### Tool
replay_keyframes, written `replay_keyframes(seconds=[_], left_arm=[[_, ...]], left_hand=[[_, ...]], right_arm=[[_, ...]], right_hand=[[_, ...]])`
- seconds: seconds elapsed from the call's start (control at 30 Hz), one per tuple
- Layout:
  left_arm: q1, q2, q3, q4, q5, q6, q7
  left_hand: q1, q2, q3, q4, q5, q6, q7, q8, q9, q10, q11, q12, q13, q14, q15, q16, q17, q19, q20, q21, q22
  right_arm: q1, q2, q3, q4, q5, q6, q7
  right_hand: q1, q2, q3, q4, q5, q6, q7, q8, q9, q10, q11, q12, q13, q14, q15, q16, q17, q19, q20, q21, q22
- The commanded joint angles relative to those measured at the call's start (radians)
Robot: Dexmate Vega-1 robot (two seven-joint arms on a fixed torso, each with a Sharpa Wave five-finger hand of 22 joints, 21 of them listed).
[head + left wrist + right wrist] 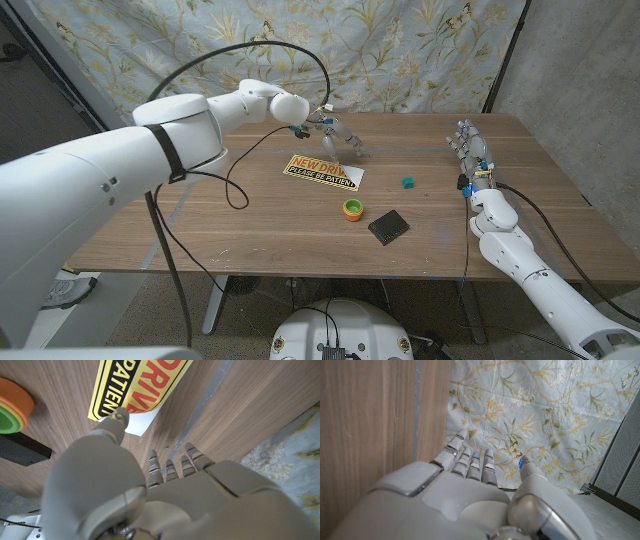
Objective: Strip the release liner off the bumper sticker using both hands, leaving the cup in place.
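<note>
The bumper sticker [322, 171] lies flat on the table, yellow with red and black lettering and a white far right corner. My left hand [335, 135] hovers just above its far right end, fingers hanging down and apart, holding nothing. In the left wrist view the thumb tip [119, 414] is right at the sticker's [135, 385] white corner; I cannot tell if it touches. The small orange and green cup [352, 209] stands in front of the sticker. My right hand [472, 150] stays over the table's right side, fingers apart and empty.
A black square pad [388, 226] lies right of the cup, and a small teal piece [408, 182] sits between the sticker and my right hand. A floral cloth [400, 50] hangs behind the table. The cup [12, 405] and pad [22, 450] also appear in the left wrist view.
</note>
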Motion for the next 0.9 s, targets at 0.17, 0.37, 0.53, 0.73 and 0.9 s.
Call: replay_keyframes(seconds=[0.17,0.37,0.53,0.73,0.9], left_arm=[[0.018,0.027,-0.024,-0.034,-0.019,-0.057,-0.04],[0.041,0.094,-0.069,-0.146,-0.023,-0.064,-0.096],[0.08,0.17,-0.121,-0.29,-0.013,-0.004,-0.147],[0.13,0.242,-0.18,-0.43,0.015,0.064,-0.173],[0.16,0.277,-0.22,-0.498,0.044,0.106,-0.177]], left_hand=[[0.013,0.007,-0.006,-0.001,0.001,0.031,-0.006,0.015,0.004,0.015,-0.006,0.007,0.006,0.007,-0.002,0.007,0.003,0.015,0.001,0.005,0.001],[0.017,0.008,-0.01,-0.002,0.002,0.056,-0.007,0.024,0.007,0.026,-0.007,0.01,0.007,0.011,-0.004,0.006,0.003,0.017,0.001,0.005,0.001],[0.02,0.009,-0.012,-0.002,0.002,0.068,-0.01,0.029,0.01,0.029,-0.01,0.01,0.007,0.016,-0.004,0.007,0.003,0.019,0.001,0.006,0.002],[0.025,0.011,-0.015,-0.003,0.004,0.09,-0.014,0.04,0.015,0.034,-0.011,0.01,0.008,0.021,-0.007,0.007,0.003,0.025,0.0,0.007,0.002],[0.029,0.012,-0.018,-0.004,0.005,0.103,-0.016,0.047,0.018,0.041,-0.012,0.011,0.008,0.025,-0.007,0.007,0.003,0.029,0.0,0.008,0.002]], right_arm=[[0.015,-0.003,-0.003,0.017,-0.006,-0.013,-0.013],[0.017,-0.001,-0.004,0.015,-0.011,-0.016,-0.023],[0.015,-0.002,-0.008,0.009,-0.016,-0.022,-0.031],[0.014,-0.001,-0.014,0.004,-0.022,-0.03,-0.037],[0.017,0.001,-0.021,0.004,-0.025,-0.034,-0.037]], right_hand=[[0.014,0.002,0.007,-0.003,0.0,0.007,0.007,0.005,0.001,-0.001,0.002,0.006,0.001,-0.002,0.0,0.004,0.003,-0.001,0.002,0.008,0.002],[0.015,0.002,0.007,-0.004,0.0,0.007,0.007,0.005,0.001,-0.001,0.001,0.006,0.001,-0.002,0.001,0.004,0.003,-0.002,0.003,0.008,0.002],[0.016,0.002,0.008,-0.004,0.0,0.008,0.007,0.005,0.001,-0.001,0.002,0.006,0.001,-0.002,0.001,0.004,0.002,-0.002,0.003,0.008,0.002],[0.017,0.002,0.008,-0.005,0.0,0.008,0.007,0.005,0.001,-0.002,0.001,0.006,0.001,-0.002,0.001,0.004,0.002,-0.002,0.003,0.008,0.002],[0.017,0.002,0.008,-0.005,-0.001,0.009,0.009,0.005,0.001,-0.001,0.003,0.006,0.001,-0.002,0.002,0.004,0.002,-0.002,0.004,0.008,0.002]])
